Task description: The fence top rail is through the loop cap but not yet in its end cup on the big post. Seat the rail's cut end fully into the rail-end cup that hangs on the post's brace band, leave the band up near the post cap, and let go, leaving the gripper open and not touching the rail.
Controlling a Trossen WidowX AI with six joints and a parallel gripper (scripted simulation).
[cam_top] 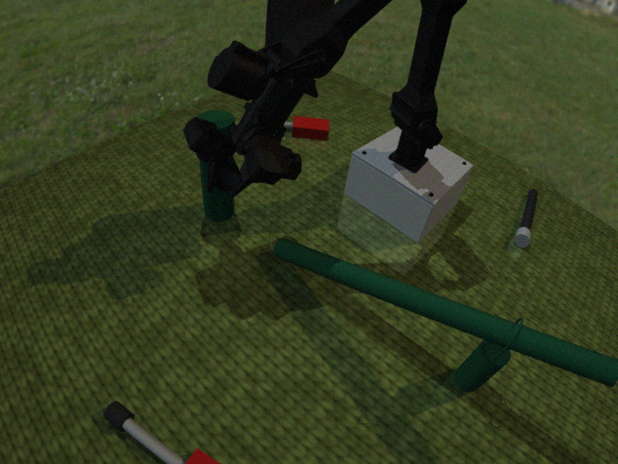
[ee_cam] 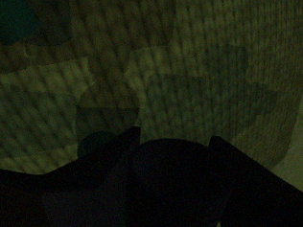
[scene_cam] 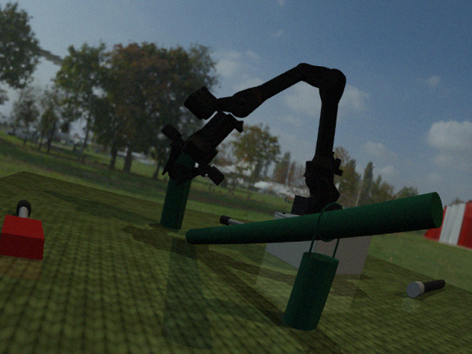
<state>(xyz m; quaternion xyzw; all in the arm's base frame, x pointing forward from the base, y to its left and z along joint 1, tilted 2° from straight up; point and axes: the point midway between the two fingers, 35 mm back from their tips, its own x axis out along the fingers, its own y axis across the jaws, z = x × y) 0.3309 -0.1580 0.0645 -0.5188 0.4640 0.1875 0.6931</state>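
Observation:
My gripper (cam_top: pixel 223 186) (scene_cam: pixel 172 177) (ee_cam: pixel 174 139) is shut on the dark rail-end cup (ee_cam: pixel 179 173), which lies between the fingers in the wrist view, at the upper part of the big green post (cam_top: pixel 219 206) (scene_cam: pixel 175 207). The brace band is hidden behind the gripper and too dark to make out. The long green rail (cam_top: pixel 424 299) (scene_cam: pixel 266 230) (ee_cam: pixel 13 20) passes through the wire loop over the short green post (cam_top: pixel 479 367) (scene_cam: pixel 310 291). The rail's cut end (cam_top: pixel 280 248) (scene_cam: pixel 190 236) is low, apart from the big post, the cup and the gripper.
The arm stands on a pale box (cam_top: pixel 384 199) behind the rail. A red-handled tool (cam_top: pixel 310 128) lies behind the big post. Another red-handled tool (cam_top: pixel 152 442) (scene_cam: pixel 22 236) lies at the front left. A black cylinder with a pale end (cam_top: pixel 527 214) (scene_cam: pixel 425 288) lies right of the box.

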